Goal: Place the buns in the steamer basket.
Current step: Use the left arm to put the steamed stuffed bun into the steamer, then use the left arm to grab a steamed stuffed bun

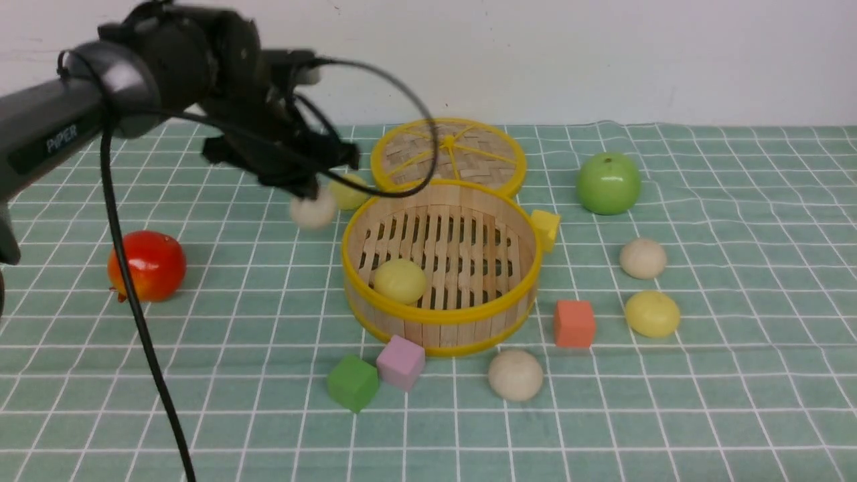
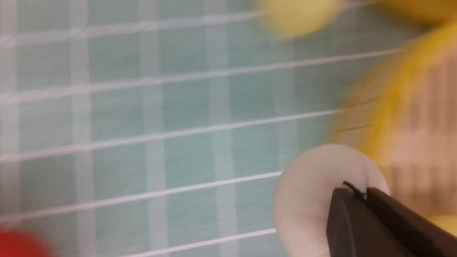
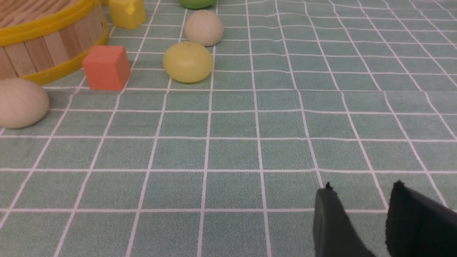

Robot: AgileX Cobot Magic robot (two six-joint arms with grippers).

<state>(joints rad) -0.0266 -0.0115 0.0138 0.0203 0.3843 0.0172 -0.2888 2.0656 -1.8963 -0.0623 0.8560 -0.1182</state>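
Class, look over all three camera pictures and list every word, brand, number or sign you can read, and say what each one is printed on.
"PiPER": white lettering on the dark link of the left arm, seen in the front view.
No other text: the buns, steamer basket, cubes, apples and checked cloth carry no lettering in any view. The left wrist view is too blurred to show any.

The only legible lettering is a white brand word on the dark casing of the left arm (image 1: 47, 130) in the front view. It appears to read "PiPER", though the small second letter is slightly soft.
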